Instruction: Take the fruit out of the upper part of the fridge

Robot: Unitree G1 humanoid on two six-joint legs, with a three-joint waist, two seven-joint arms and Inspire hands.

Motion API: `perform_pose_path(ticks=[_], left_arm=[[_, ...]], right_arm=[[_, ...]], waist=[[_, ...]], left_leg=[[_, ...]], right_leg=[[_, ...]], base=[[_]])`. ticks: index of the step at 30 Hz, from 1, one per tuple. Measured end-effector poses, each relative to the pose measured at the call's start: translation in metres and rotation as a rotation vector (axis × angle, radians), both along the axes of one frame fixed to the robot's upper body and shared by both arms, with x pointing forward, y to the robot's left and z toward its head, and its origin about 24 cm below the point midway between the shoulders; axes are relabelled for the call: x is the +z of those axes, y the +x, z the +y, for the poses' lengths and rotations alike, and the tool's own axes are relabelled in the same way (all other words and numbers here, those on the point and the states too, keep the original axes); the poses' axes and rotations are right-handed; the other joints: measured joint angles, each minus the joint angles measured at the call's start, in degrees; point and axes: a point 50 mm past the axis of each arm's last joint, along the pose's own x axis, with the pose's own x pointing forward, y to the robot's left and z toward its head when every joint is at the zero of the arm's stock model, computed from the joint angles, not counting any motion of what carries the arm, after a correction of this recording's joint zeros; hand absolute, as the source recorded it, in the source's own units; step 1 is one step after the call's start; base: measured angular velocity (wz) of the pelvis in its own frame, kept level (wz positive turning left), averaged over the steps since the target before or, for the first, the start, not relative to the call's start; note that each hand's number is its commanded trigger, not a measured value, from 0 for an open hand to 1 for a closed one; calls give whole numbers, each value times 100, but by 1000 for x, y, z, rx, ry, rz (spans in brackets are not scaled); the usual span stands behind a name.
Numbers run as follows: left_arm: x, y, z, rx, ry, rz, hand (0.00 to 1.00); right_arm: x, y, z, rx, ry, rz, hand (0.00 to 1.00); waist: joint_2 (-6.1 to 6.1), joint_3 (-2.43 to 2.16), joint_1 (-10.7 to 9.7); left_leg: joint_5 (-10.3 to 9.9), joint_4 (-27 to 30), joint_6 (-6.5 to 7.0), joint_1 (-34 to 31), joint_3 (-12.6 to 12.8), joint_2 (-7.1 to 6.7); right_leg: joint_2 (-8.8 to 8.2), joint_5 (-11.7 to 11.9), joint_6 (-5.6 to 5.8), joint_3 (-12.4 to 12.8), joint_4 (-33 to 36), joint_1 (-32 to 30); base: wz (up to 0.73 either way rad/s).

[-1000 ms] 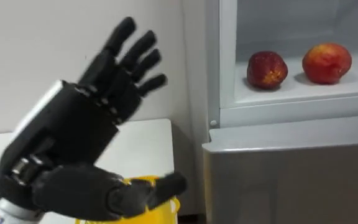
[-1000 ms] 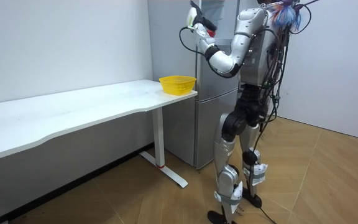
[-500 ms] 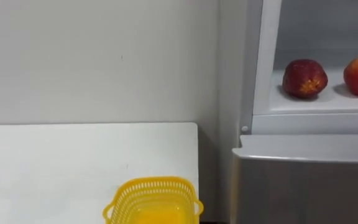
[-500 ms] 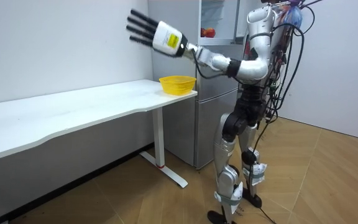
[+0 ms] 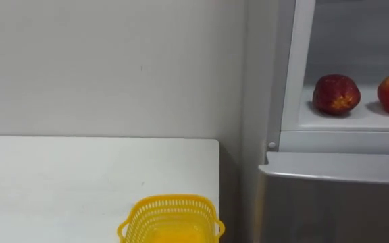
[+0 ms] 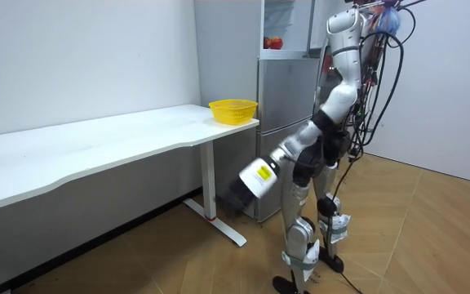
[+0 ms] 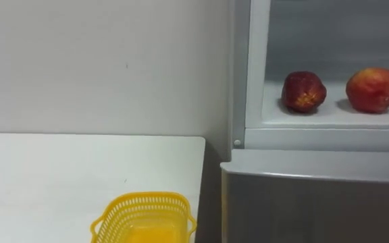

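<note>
One robot hand (image 6: 247, 186), the left one, hangs low at knee height in the room view, close to the bottom of the fridge (image 6: 284, 122). I cannot tell if its fingers are wide or curled. The robot stands right at the fridge, and the top part is open. Up there two red fruits sit on the white shelf (image 7: 329, 116): a dark one (image 7: 304, 91) and a brighter one (image 7: 374, 89), near each other but not touching. A yellow basket (image 7: 144, 219) sits at the corner of the surface (image 7: 59, 175), just beside the fridge. The robot hand is far below the fruit. On the way up it could bang the edge of the fridge. The fruits are round, so a clumsy push might roll one off the shelf or knock it into the other.
</note>
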Motion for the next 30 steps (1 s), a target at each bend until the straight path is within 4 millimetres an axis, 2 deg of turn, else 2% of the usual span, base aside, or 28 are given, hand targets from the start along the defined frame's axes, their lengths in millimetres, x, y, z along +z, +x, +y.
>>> perform_pose_path(ticks=[4,6,11,14,17,19,23,25,27,30], left_arm=[[-21,-38,-10,14,-119,176,0],[-25,-45,-15,-1,-159,218,0],[-33,-44,-27,-101,-232,289,0],[-36,-35,-35,-199,-255,308,0],[-37,-24,-37,-235,-268,286,0],[-37,-15,-38,-264,-273,266,0],[-37,-12,-41,-335,-280,270,0],[-38,-9,-45,-369,-293,265,0],[-39,-11,-47,-386,-299,269,0],[-39,-8,-50,-420,-308,267,0]], right_arm=[[-1,-2,1,-8,5,6,0],[-1,-3,2,-17,7,9,0],[-2,-4,4,-107,-17,-20,0],[-2,4,9,-211,-30,-95,0],[-1,17,12,-279,-41,-187,0],[5,38,11,-273,-65,-285,0],[15,64,8,-264,-112,-427,0],[26,83,5,-242,-154,-539,0],[37,95,7,-217,-189,-634,0],[53,110,18,-184,-203,-768,0]], waist=[[-37,18,-45],[-36,20,-67],[-36,25,-190],[-61,45,-305],[-69,51,-323],[-81,47,-361],[-95,48,-439],[-89,40,-447],[-65,53,-446],[-71,48,-515]], left_leg=[[-1,-63,-1,98,12,-3],[-1,-68,-1,92,8,-3],[-1,-81,-2,86,15,-4],[-1,-86,-2,78,17,-2],[-1,-114,-1,69,90,-1],[0,-126,1,6,134,-2],[0,-129,1,-20,169,-3],[1,-126,1,-64,293,2],[1,-132,1,-69,384,2],[1,-135,1,-53,514,3]], right_leg=[[-1,-2,3,1,-29,91],[0,-2,4,-15,-89,102],[3,-2,5,-17,-82,105],[10,-2,5,-1,-91,90],[10,-4,7,77,-83,45],[9,3,17,128,-77,-62],[9,5,19,151,-88,-102],[12,9,14,265,-67,-212],[10,19,19,323,-71,-245],[4,19,19,383,-80,-252]], base=[[0],[2],[1],[-1],[-13],[-10],[-1],[-18],[-21],[-11]])
